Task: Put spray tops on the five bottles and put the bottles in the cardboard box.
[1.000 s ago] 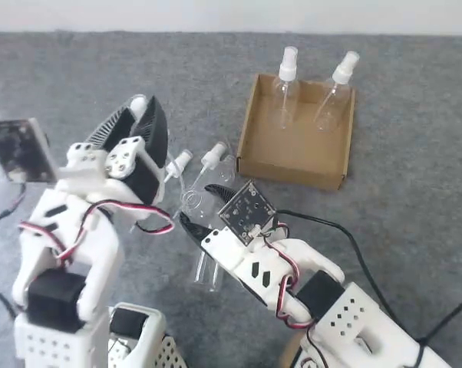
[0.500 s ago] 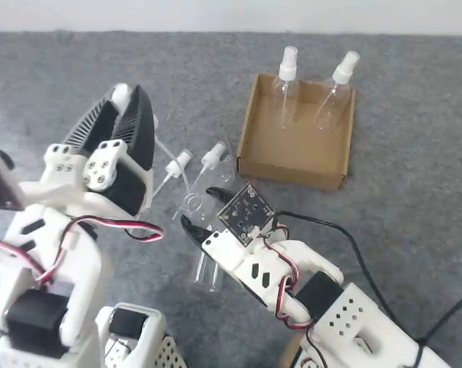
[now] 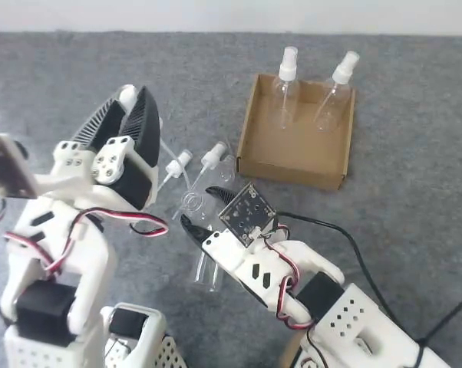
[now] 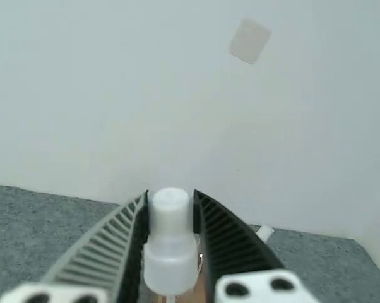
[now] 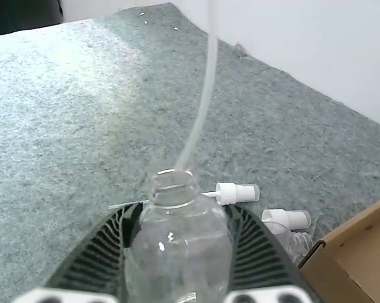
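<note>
Cardboard box (image 3: 250,146): sits open-topped on the grey carpet (image 3: 415,199).
Capped bottles: two clear bottles, one (image 3: 285,96) beside the other (image 3: 331,103), lie inside the box. Their white spray heads stick out over the box's far wall.
Left gripper (image 4: 170,197): raised above the carpet, well to the left of the box. It is clenched on a white spray top (image 4: 170,243), and the cap stands up between the ribbed jaws.
Tube (image 5: 202,107): a thin pale tube hangs from the held spray top and slants down toward the box side. Its end is at the open mouth of the held bottle, and I cannot tell how far in it goes.
Right gripper (image 5: 180,214): just off the box's near left corner. It is grasping a clear held bottle (image 5: 177,249) by the body, with the neck pointing up and no cap on.
Loose spray tops: two lie on the carpet just left of the box, one (image 3: 214,156) nearer the box and one (image 3: 177,162) farther from it, between the box and the left arm.
Uncapped bottles (image 3: 206,272): clear, lying flat on the carpet, one by the box's near left corner and one beyond the right gripper as seen from the box, partly hidden by that arm.
</note>
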Robot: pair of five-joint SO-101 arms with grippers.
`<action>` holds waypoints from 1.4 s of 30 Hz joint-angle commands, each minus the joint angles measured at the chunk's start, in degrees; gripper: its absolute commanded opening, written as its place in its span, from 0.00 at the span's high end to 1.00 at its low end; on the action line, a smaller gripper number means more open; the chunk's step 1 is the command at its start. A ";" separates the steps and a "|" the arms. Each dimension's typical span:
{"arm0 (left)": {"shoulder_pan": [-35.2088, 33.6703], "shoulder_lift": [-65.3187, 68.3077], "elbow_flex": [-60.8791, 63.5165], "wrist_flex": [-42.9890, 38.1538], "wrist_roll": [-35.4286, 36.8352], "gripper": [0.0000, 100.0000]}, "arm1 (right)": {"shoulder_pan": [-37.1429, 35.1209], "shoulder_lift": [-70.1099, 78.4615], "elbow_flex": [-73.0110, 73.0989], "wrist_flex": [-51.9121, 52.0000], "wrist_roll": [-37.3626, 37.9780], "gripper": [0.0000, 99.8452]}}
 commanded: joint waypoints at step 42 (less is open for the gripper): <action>8.26 -0.62 26.95 1.23 -5.36 0.99 | 6.20 -1.89 1.93 -11.21 -6.59 0.99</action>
